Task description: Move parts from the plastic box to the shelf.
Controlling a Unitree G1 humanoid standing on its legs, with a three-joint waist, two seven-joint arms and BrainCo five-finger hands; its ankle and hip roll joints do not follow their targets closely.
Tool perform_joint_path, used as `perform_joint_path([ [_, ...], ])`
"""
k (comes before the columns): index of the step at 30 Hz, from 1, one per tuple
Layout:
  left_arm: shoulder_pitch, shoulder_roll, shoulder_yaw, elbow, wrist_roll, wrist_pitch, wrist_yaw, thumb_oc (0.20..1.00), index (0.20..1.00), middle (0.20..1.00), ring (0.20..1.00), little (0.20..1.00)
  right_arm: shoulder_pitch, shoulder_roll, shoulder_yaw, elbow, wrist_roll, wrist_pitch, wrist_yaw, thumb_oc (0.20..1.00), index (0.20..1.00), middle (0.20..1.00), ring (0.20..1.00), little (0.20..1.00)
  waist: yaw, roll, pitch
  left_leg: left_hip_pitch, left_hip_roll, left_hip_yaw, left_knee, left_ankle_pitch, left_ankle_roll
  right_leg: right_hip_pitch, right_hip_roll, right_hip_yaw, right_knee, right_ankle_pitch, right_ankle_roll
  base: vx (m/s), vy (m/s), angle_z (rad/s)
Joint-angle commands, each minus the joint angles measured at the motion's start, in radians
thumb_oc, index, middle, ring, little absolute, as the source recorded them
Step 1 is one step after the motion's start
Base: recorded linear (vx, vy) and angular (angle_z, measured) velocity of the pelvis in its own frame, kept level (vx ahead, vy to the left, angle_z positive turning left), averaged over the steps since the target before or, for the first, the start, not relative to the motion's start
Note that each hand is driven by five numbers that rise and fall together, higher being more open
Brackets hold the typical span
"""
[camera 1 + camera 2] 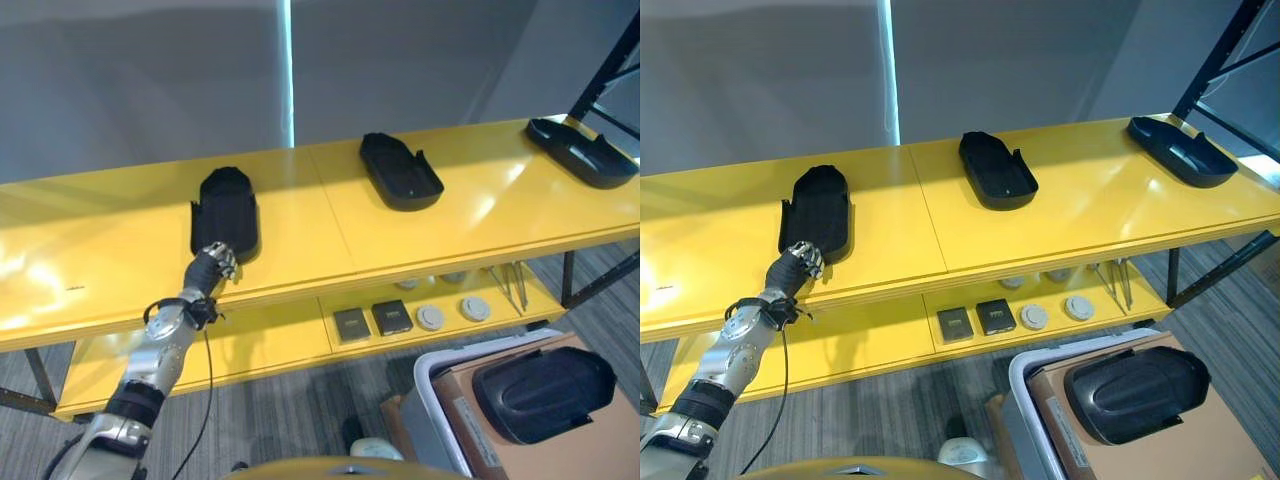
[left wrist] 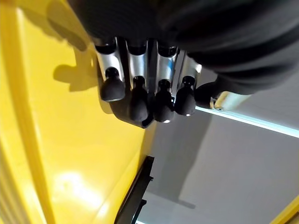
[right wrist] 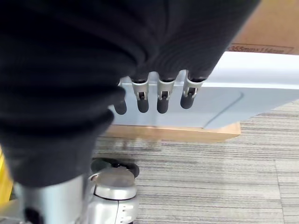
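At five o'clock, one black part (image 1: 540,392) lies in the plastic box (image 1: 432,400); the right hand (image 3: 161,95) hangs beside its wall, fingers relaxed. At ten o'clock the left hand (image 1: 215,262), fingers curled, touches a part (image 1: 226,210) on the yellow shelf (image 1: 300,235). Farther, two more parts (image 1: 400,170) rest toward one o'clock.

A grey wall (image 1: 140,90) with a bright vertical light strip (image 1: 287,70) stands behind; grey striped carpet (image 3: 210,186) covers the floor.
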Motion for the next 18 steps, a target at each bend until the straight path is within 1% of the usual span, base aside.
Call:
perform_joint_path([
  [1, -0.137, 0.017, 0.037, 0.026, 0.012, -0.049, 0.025, 0.200, 0.200, 0.200, 0.200, 0.200, -0.022, -0.046, 0.044, 0.019, -0.040, 0.002, 0.020, 1.000, 1.000, 1.000, 1.000, 1.000, -0.017, -0.011, 0.017, -0.023, 0.003, -0.011, 0.075, -0.071, 0.046, 0.019, 0.001, -0.012, 0.034, -0.067, 0.027, 0.03, 0.008, -0.06],
  [5, -0.169, 0.015, 0.031, 0.073, 0.009, -0.025, 0.039, 0.200, 0.200, 0.200, 0.200, 0.200, -0.022, -0.052, 0.048, 0.019, -0.053, 0.001, 0.027, 1.000, 1.000, 1.000, 1.000, 1.000, -0.027, -0.010, 0.012, -0.019, 0.004, -0.006, 0.075, -0.071, 0.046, 0.021, 0.002, -0.007, 0.035, -0.068, 0.028, 0.03, 0.002, -0.06],
  [10, -0.203, 0.005, 0.017, 0.178, 0.033, -0.011, 0.046, 0.200, 0.200, 0.200, 0.200, 0.200, -0.027, -0.052, 0.058, 0.025, -0.057, 0.000, 0.029, 1.000, 1.000, 1.000, 1.000, 1.000, -0.039, -0.008, 0.009, -0.017, 0.005, 0.002, 0.077, -0.072, 0.047, 0.017, 0.002, -0.001, 0.039, -0.070, 0.030, 0.02, -0.004, -0.05],
  [18, -0.204, -0.008, 0.018, 0.251, 0.012, -0.026, 0.056, 0.200, 0.200, 0.200, 0.200, 0.200, -0.034, -0.057, 0.061, 0.030, -0.068, -0.003, 0.035, 1.000, 1.000, 1.000, 1.000, 1.000, -0.043, -0.006, 0.015, -0.020, 0.005, 0.003, 0.084, -0.073, 0.048, 0.014, 0.005, 0.007, 0.044, -0.073, 0.029, 0.00, -0.001, -0.03],
])
